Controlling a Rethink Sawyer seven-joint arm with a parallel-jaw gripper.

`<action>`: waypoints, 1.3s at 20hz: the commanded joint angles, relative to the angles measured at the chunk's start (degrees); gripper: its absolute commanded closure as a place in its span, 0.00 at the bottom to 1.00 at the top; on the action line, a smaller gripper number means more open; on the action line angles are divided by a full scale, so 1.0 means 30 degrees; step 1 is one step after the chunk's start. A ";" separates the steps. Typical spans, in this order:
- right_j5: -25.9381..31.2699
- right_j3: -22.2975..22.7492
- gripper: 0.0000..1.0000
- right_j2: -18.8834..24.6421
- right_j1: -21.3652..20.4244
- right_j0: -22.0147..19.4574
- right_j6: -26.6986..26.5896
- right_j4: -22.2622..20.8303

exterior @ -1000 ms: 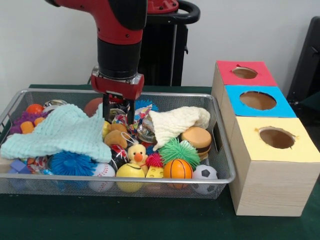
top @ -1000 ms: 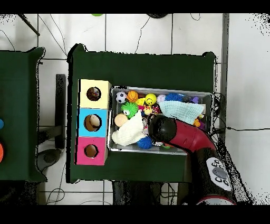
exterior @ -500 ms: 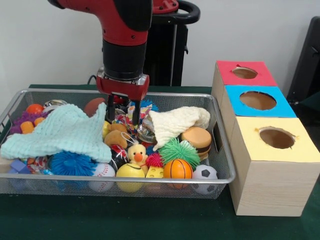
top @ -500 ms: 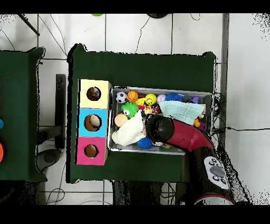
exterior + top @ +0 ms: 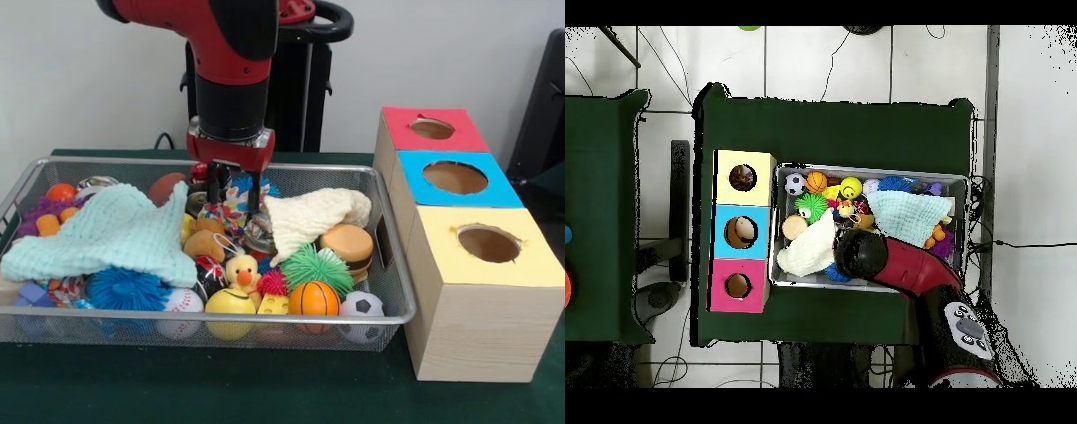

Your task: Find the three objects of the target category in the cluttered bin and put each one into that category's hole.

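Basket [image 5: 393,311] holds toys, mint cloth [image 5: 106,231]

The glossy red, rounded upper arm shell [image 5: 207,26] joins a matte black cylindrical wrist section [image 5: 231,106]. Below it sits a red flange plate [image 5: 229,147] carrying the small black two-finger gripper [image 5: 229,190]. Overhead, the red arm link [image 5: 910,268] ends in a grey oval panel with dark buttons [image 5: 967,328].
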 commanded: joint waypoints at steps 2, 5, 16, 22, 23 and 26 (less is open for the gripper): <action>-0.1543 0.2210 0.00 0.1432 0.0814 -0.0067 0.2764 -0.0354; -0.1655 0.2397 0.00 0.1344 0.0694 -0.0077 0.2721 -0.0399; -0.3296 0.1082 0.00 0.1535 0.2527 -0.0343 0.2562 -0.0449; -0.4512 -0.0245 0.00 0.1447 0.3142 0.0025 0.2962 0.0054; -0.4499 -0.0402 0.00 0.1423 0.3188 0.0072 0.2963 0.0129; -0.4833 -0.0631 0.00 0.1666 0.3398 -0.0095 0.2963 0.0287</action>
